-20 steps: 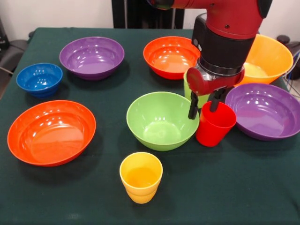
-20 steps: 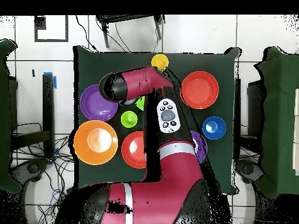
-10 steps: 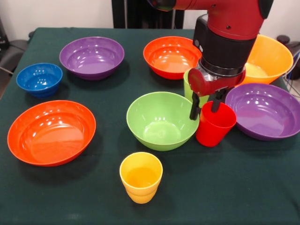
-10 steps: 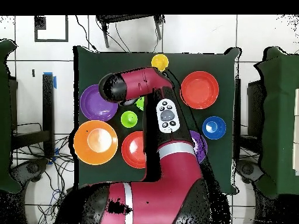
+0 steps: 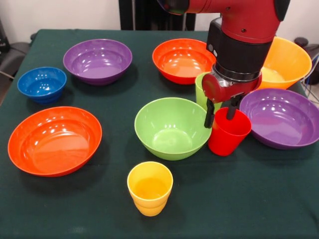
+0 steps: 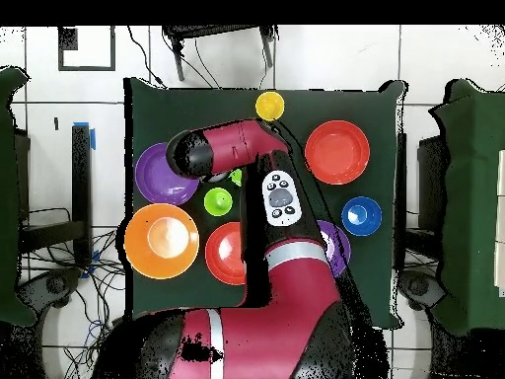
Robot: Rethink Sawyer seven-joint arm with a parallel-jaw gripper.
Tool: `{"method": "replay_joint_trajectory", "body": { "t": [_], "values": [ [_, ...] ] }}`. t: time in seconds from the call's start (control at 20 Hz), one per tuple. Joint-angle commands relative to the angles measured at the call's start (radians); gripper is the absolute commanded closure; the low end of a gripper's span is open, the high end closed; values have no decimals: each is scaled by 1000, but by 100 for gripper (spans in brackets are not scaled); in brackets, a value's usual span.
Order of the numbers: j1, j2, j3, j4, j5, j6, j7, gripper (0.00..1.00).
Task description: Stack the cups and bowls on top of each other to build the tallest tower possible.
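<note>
Cups first: in the front view the red cup (image 5: 229, 132) stands upright on the bench (image 5: 259, 199) directly under the jaws (image 5: 220, 113), which are parted and straddle its rim, one finger outside, one seemingly inside, holding nothing yet. To grip well, I judge they should sink a little, then pinch the wall squarely so the cup lifts without tilting into the green bowl (image 5: 172, 128) just beside. Counted: three cups, red, yellow (image 5: 150, 187), light green (image 5: 204, 91) behind the jaws; seven bowls. No tower exists yet.

Overhead, the arm (image 6: 281, 212) hides the jaws and red cup; three bowls show fully there.
</note>
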Motion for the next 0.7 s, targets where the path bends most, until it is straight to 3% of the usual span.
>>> {"method": "replay_joint_trajectory", "body": {
  "t": [0.05,0.7],
  "values": [
    [12,32,47,96,-54,-73,-11,0],
    [6,38,47,103,-70,-142,-21,0]
  ]
}}
